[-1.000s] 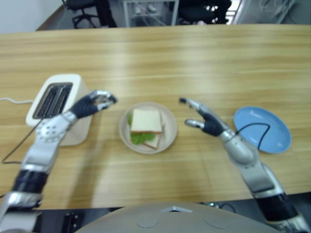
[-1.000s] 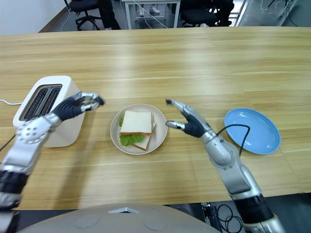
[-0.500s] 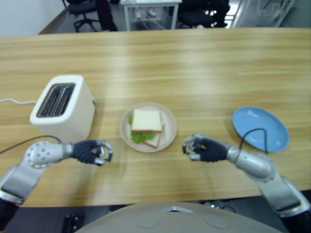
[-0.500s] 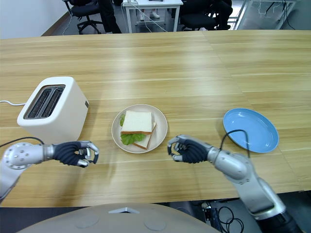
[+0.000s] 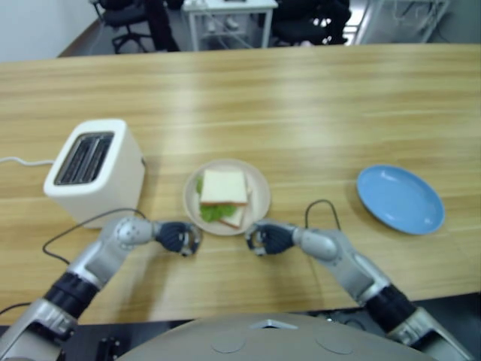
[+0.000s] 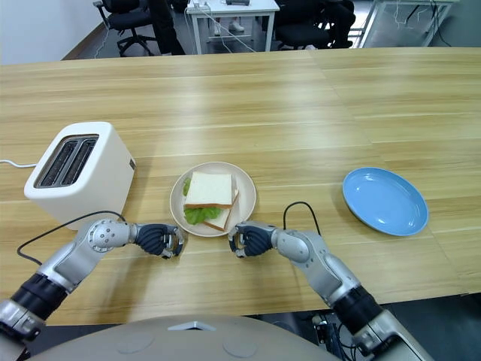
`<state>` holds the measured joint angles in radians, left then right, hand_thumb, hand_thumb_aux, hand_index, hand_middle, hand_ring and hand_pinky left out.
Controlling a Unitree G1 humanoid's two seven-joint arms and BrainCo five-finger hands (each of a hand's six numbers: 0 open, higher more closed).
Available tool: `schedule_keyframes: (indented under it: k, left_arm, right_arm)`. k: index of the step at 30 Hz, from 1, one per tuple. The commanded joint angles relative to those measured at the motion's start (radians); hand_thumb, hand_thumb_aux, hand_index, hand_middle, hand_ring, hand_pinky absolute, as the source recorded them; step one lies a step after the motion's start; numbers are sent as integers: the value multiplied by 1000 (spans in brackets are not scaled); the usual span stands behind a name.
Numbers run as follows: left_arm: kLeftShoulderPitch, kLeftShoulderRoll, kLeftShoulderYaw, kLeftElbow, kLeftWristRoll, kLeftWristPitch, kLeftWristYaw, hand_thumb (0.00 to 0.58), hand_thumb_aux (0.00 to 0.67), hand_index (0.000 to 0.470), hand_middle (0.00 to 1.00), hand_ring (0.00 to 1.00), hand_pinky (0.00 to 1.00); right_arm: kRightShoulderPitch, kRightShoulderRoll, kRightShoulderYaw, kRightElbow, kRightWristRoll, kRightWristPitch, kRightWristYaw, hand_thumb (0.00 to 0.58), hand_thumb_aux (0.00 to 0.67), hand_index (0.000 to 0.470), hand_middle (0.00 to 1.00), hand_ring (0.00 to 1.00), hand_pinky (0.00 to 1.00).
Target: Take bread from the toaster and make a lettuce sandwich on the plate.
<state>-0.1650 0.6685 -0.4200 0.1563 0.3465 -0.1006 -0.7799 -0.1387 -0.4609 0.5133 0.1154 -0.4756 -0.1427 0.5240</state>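
A sandwich [image 6: 210, 192] of two white bread slices with green lettuce showing at its left edge lies on the beige plate [image 6: 248, 197] at the table's middle. The white toaster [image 6: 73, 170] stands to the plate's left, and its slots look dark. My left hand [image 6: 158, 240] rests on the table just in front of the plate's left side, its fingers curled on nothing. In front of the plate's right side lies my right hand [image 6: 251, 240], also curled and holding nothing. The two hands are close together, near the table's front edge.
An empty blue plate [image 6: 384, 201] sits on the right of the table. A white cord [image 6: 10, 163] runs left from the toaster. Black cables loop over the table by each wrist. Chairs and a white table stand beyond the far edge.
Both hands have drawn back from beside the plate, curled shut, and moved inward toward each other along the table's front. The sandwich has stayed put.
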Motion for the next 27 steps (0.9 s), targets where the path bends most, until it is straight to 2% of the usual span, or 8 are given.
schedule_keyframes:
  k: [1,10,12,13,14,15,16,27]
  left_arm:
    - [-86,-39,-13,192,75,-30,105,580,670,460,1000,1000,1000]
    - [-351,-212,-20,614,187,-21,430,549,515,354,1000,1000,1000]
    - [-370,-255,-2,682,168,-24,476,578,628,431,1000,1000,1000]
    - [-368,-269,9,702,158,-22,499,576,612,420,757,757,757]
    - [-366,-280,26,720,143,-21,520,551,520,357,357,357,357]
    - [-365,-289,43,733,128,-22,533,517,449,308,255,255,255]
    - [-365,-294,58,742,117,-25,543,23,13,9,0,0,0]
    - [-189,-384,293,239,-203,-56,522,0,0,0,0,0,0]
  right_arm:
    - [-90,32,-1,184,-22,-32,-50,580,670,460,1000,1000,1000]
    - [-424,156,15,788,-125,-216,-424,580,670,460,1000,1000,1000]
    - [-469,169,26,863,-164,-257,-552,580,670,460,1000,1000,1000]
    - [-486,177,23,895,-168,-275,-598,578,633,435,231,231,231]
    - [-496,182,22,917,-175,-289,-639,464,370,254,0,0,0]
    - [-499,182,19,931,-177,-304,-670,0,0,0,0,0,0]
    - [-495,179,11,940,-170,-327,-693,0,0,0,0,0,0]
    - [-186,176,-289,523,402,-508,-449,0,0,0,0,0,0]
